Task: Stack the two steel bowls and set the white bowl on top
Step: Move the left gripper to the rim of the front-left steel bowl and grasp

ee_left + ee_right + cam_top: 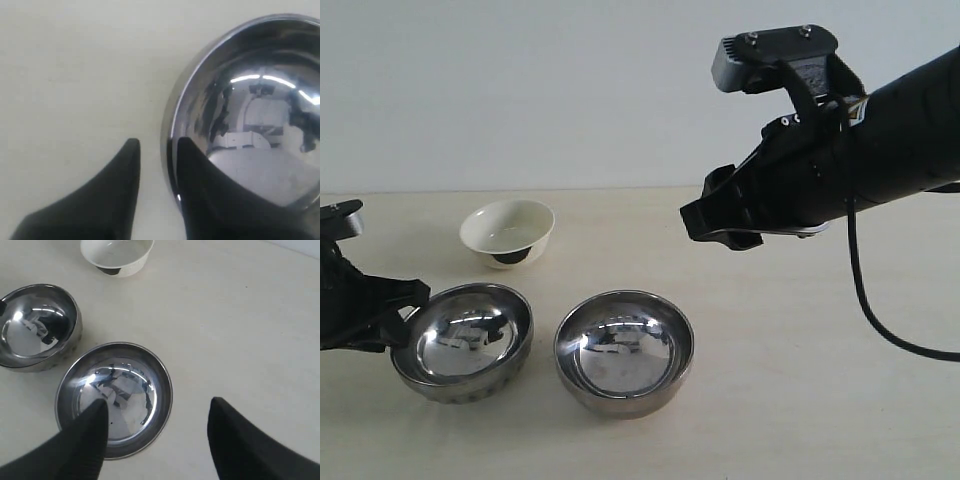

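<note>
The dimpled steel bowl (463, 340) (37, 327) stands at the front left. The plain steel bowl (623, 350) (115, 397) sits apart to its right. Behind them is the white bowl (508, 232) (117, 252), upright, with a dark patch on its side. My left gripper (410, 312) (158, 143) straddles the dimpled steel bowl's (250, 110) left rim. One finger is inside and one outside, and table shows between the outer finger and the rim. My right gripper (720, 232) (157, 410) hangs half open and empty, high over the table to the right of the plain bowl.
All three bowls rest on a pale wooden table (820, 380) against a white wall. The right arm's dark body and cable (865, 300) cross the upper right above the table.
</note>
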### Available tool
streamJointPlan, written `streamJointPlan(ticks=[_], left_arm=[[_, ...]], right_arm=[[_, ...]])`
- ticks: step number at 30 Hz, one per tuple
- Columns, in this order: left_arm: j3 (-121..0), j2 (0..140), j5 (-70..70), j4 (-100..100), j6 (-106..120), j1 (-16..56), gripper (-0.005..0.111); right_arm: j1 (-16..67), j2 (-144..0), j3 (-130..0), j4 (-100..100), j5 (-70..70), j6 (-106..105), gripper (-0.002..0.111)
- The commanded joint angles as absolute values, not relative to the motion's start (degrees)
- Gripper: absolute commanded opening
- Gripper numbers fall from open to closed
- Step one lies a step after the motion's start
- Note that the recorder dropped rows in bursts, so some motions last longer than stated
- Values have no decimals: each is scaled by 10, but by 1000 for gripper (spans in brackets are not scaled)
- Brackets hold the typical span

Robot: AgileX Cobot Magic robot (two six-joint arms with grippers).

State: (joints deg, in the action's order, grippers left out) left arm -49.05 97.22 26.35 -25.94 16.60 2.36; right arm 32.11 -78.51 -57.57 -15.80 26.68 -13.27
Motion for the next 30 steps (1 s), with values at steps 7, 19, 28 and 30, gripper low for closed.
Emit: streamJointPlan(ticks=[7, 19, 28, 30], left_arm=[[-494, 993, 253, -263, 165, 26, 33], [-494, 993, 225, -298, 176, 26, 18], [-494, 993, 225, -298, 184, 26, 15], [-494, 993, 225, -295, 184, 26, 13]], right_arm=[[318, -778, -573, -156, 264, -134, 52], [318, -778, -573, -156, 269, -134, 52], [318, -778, -573, -156, 269, -134, 52], [318, -778, -573, -156, 269, -134, 52]])
